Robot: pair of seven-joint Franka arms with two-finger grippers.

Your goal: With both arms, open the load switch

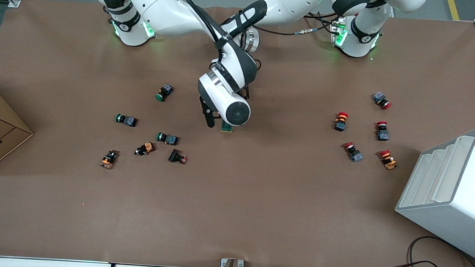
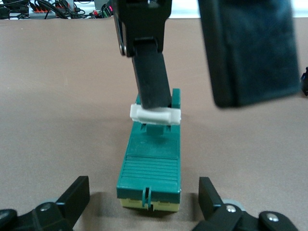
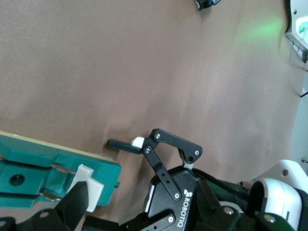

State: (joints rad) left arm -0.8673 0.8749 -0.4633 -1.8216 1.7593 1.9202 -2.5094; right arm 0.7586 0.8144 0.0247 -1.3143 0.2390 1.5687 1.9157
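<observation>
Mid-bench [image 1: 257, 217] lies the load switch [image 1: 226, 127], flat on its back. The left end effector [image 2: 144, 195] is spread, fingers [image 2: 77, 197] either side of the switch's plain end w/o touching. The right end effector [image 2: 199, 94] is spread too, one finger resting on the white tab [image 2: 155, 115]. Risk: the body isn't clamped, so levering the tab prob. drags or tips the whole switch. That finger could also skid off the tab.

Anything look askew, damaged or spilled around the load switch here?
Nothing stands out. The load switch lies flat and intact on the table, one right pincer finger on its white tab; the left pincer straddles its end.
</observation>
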